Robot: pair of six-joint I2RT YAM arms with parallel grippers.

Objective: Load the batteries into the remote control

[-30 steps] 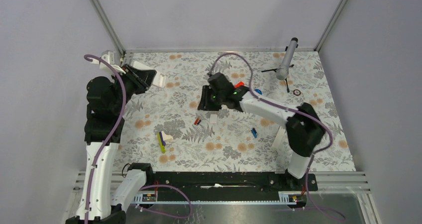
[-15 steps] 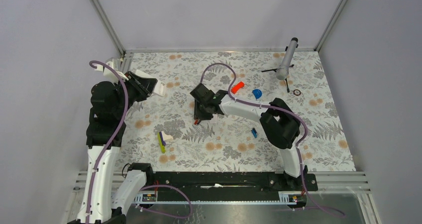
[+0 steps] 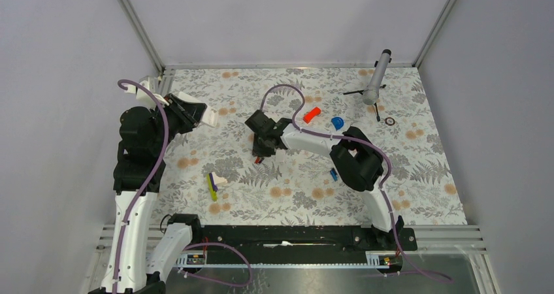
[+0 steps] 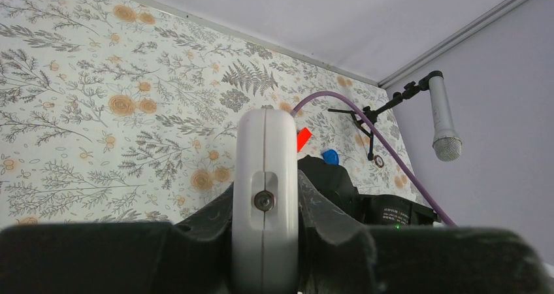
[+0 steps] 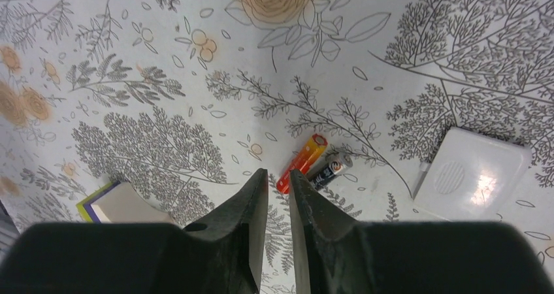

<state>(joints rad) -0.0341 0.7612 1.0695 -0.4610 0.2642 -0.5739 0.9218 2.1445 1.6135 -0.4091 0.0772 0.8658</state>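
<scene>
Top external view puts the left hand (image 3: 193, 113) at the far left of the floral counter (image 3: 424, 176), pinching the remote control (image 3: 208, 115) by its sides. In the left wrist view the handset stands edge-on between the two fingers, a screw showing in its seam. Nearer the arm bases lies a purple-and-yellow block (image 3: 212, 185).

Toward the middle, the right hand (image 3: 261, 147) points down at the counter. The right wrist view shows its fingers (image 5: 258, 189) pressed almost together with only a slit between them and nothing in it. Just right of the tips lies an orange battery (image 5: 302, 163), with a shorter grey-and-black battery (image 5: 330, 170) touching its side. Whether the tips touch the orange one cannot be told. A white square lid (image 5: 473, 173) lies flat near them, further right.

The blue battery (image 3: 334, 174) lies alone beside the right arm's elbow, well apart from the other two. Beyond it lie an orange-red cylinder (image 3: 311, 115) and a blue cap (image 3: 337, 122), then a microphone (image 3: 375, 81) at the far right.
</scene>
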